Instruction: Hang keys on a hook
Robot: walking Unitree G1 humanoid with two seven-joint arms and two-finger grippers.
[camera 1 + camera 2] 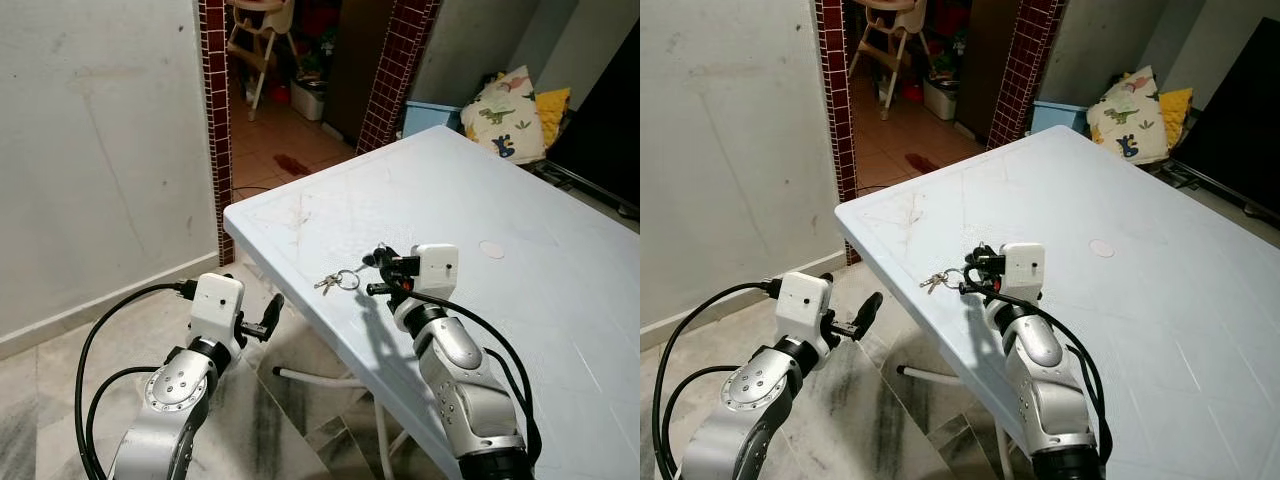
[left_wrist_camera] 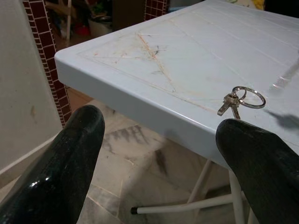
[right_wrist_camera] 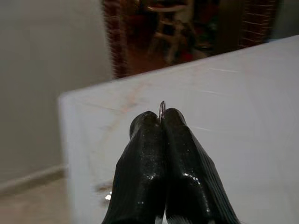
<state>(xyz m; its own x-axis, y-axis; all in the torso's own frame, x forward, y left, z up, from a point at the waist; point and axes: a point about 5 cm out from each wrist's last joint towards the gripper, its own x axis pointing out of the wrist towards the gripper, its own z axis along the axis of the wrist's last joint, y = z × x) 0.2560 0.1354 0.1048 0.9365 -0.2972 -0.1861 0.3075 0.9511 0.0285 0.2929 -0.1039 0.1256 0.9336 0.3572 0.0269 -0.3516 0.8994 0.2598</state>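
Looking at a pale blue plastic desk (image 1: pixel 520 330) in a tiled room with a grey wall, one brick-edged doorway beyond. Right end effector (image 1: pixel 378 273) has its fingers pinched tight on the ring of one bunch of keys (image 1: pixel 338 280), which trails out just past the fingertips, held up over the desk. Left end effector (image 1: pixel 268 315) hangs spread wide beside the desk edge, holding nothing

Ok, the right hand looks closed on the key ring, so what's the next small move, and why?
Probably carry the keys onward a little with the right hand. Its fingers are pinched shut on the key ring, and the keys are already up off the table. No hook is in view yet. The left hand hangs open beside the table.
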